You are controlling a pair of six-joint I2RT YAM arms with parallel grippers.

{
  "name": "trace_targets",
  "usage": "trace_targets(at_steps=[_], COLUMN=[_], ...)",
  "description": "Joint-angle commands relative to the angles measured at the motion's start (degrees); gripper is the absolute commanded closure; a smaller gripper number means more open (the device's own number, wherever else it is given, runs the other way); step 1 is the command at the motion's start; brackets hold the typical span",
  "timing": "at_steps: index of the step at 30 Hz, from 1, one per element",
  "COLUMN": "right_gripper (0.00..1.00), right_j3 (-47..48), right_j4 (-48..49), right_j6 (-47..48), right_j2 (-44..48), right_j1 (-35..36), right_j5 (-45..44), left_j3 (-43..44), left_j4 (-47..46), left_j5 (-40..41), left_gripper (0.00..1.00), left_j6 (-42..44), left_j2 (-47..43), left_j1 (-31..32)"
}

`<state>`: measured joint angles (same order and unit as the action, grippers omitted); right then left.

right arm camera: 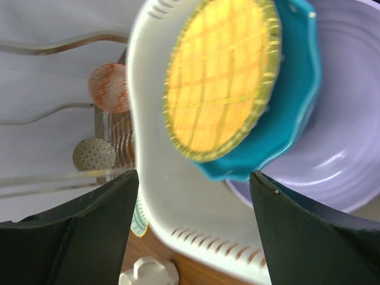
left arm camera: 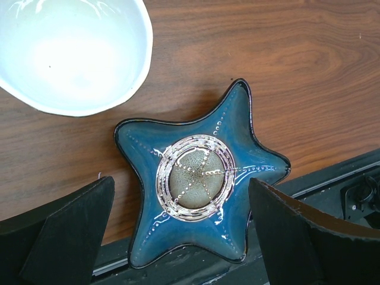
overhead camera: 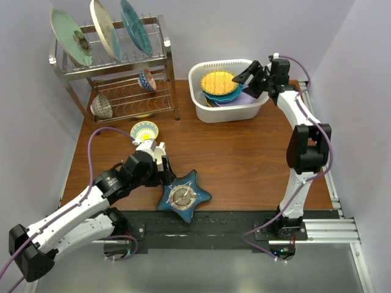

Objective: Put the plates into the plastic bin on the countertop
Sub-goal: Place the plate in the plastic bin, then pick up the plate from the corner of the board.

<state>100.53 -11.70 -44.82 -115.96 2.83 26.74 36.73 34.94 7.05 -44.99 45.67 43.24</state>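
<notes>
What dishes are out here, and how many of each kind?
Plates: 8 (mint plate, cream plate, dark teal plate racked; amber plate, turquoise plate, lavender plate, dark plate in the bin; star plate)
Bowls: 3 (two racked bowls, one table bowl)
Mugs: 1 (white mug)
Total: 12

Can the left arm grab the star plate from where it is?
Probably yes. The left hand hangs open right above the star plate, nothing covers it, and the white mug sits off to one side.

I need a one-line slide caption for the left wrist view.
Open left gripper above the teal star-shaped plate on the countertop, white mug nearby.
</notes>
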Motion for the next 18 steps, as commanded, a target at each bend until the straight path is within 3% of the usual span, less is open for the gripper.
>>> trace_targets(at_steps=[1, 7, 18], right_gripper=[0.19, 0.13, 0.08], right_j3=[-2.8, -11.7, -26.3], right_j4=[2.9, 4.3, 0.7], right_j6=[1.0, 0.9, 6.3], right_j2=[9.5, 17.9, 28.0], right_j1=[-0.2, 0.7, 3.9], right_j5=[3.1, 8.4, 9.3], left_j3=[0.1, -0.9, -2.2], left_j4=[-0.1, -0.1, -1.6], left_j5=[1.4, 1.2, 0.6], left_gripper=[0.0, 0.0, 0.0], left_j6=[-1.1, -1.9, -2.5], left_j2=[-0.8, 0.2, 3.5], left_j1=[0.3, 0.2, 0.3])
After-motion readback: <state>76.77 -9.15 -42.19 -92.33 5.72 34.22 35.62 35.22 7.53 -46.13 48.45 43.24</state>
